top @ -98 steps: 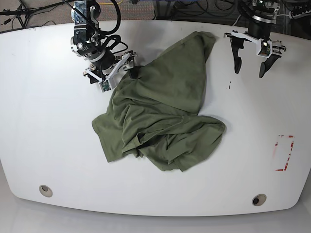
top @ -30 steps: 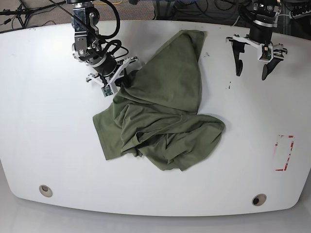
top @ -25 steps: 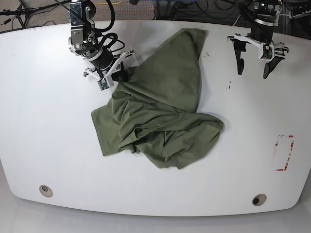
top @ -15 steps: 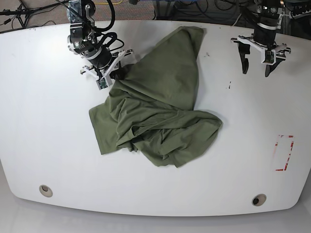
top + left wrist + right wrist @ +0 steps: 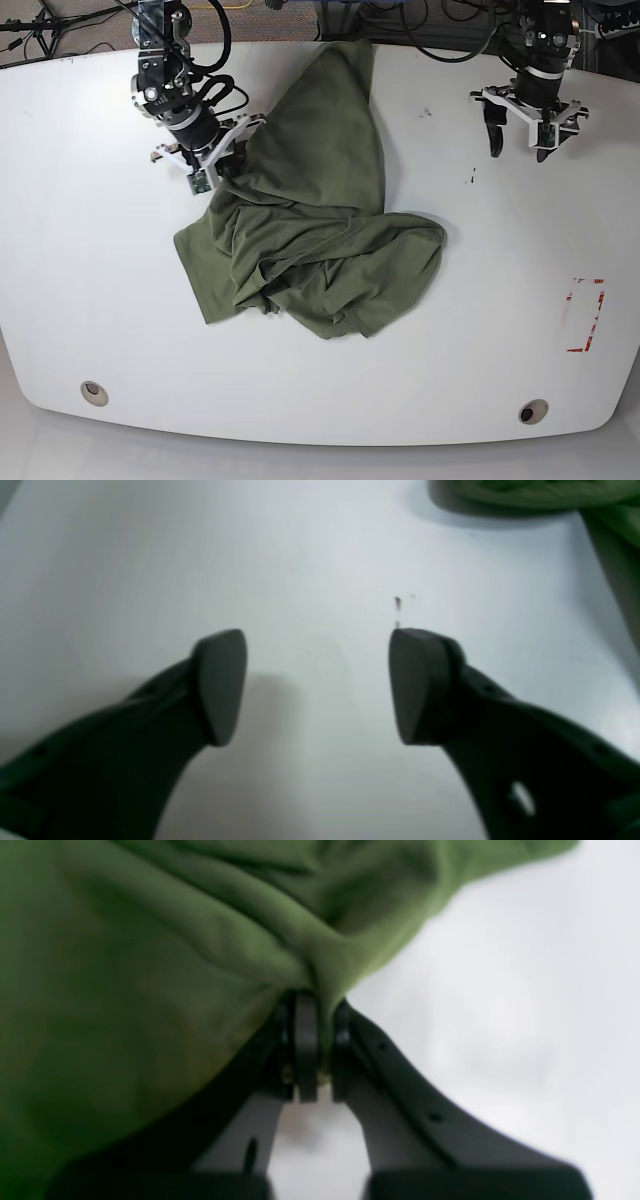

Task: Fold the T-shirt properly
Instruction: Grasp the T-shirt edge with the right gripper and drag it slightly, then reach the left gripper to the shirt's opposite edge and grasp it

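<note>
The olive-green T-shirt lies crumpled across the middle of the white table, a long flap reaching to the far edge. My right gripper, at the left of the base view, is shut on a fold of the T-shirt at its upper left; the right wrist view shows cloth pinched between the fingers. At the base view's far right, my left gripper hangs open over bare table, well away from the cloth. In the left wrist view that gripper holds nothing, and a corner of the T-shirt shows at top right.
Red tape marks sit near the table's right edge. Two round holes lie along the front edge. A small dark speck marks the table below my left gripper. Cables run behind the far edge.
My right gripper has pulled its fold of the T-shirt up and to the left, dragging the whole heap leftward. The left gripper has stayed in about the same place, still open.
</note>
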### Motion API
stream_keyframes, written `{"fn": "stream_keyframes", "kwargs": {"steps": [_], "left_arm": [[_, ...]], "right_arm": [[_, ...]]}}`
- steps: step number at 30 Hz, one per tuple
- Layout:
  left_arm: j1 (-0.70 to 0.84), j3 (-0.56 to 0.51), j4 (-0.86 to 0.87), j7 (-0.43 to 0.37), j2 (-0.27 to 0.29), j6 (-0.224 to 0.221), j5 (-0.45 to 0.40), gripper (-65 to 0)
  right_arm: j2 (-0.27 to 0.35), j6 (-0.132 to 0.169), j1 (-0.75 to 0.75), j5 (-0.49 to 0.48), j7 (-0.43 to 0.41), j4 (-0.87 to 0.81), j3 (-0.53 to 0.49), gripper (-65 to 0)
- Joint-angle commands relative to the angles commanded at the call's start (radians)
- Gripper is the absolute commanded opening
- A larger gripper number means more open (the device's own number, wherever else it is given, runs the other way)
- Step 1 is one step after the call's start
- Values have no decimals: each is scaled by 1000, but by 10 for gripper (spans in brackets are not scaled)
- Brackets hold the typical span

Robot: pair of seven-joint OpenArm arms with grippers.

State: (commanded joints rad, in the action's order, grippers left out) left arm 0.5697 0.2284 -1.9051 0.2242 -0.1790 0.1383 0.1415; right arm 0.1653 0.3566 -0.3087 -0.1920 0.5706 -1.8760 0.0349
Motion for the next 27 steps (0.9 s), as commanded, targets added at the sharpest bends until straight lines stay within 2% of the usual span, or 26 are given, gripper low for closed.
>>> {"fn": "stream_keyframes", "kwargs": {"steps": [6,10,14,16,22,27], "left_arm": [[-40,4,-13,47,0,-3,8,-205],[-93,17,-36,107,1,-6,27,-204],[-165,29,-62,175,2,-5,52,-199],[-253,12,-59,244,8,-9,70,-201],[-300,-9,-39,287,13,-8,82,-204],[-350,2,10,363,20,-5,110,-214]], "right_arm": [[-9,0,-1,-1,1,-13,-9,-632],[-25,-3,1,-3,0,-13,-10,-636],[-50,-3,7,-1,-7,-4,-8,-643],[-90,-5,1,-2,0,-29,-9,-646],[-100,-7,-9,-1,-1,-30,-12,-647],[-94,-8,-29,-3,4,-50,-12,-647]]}}
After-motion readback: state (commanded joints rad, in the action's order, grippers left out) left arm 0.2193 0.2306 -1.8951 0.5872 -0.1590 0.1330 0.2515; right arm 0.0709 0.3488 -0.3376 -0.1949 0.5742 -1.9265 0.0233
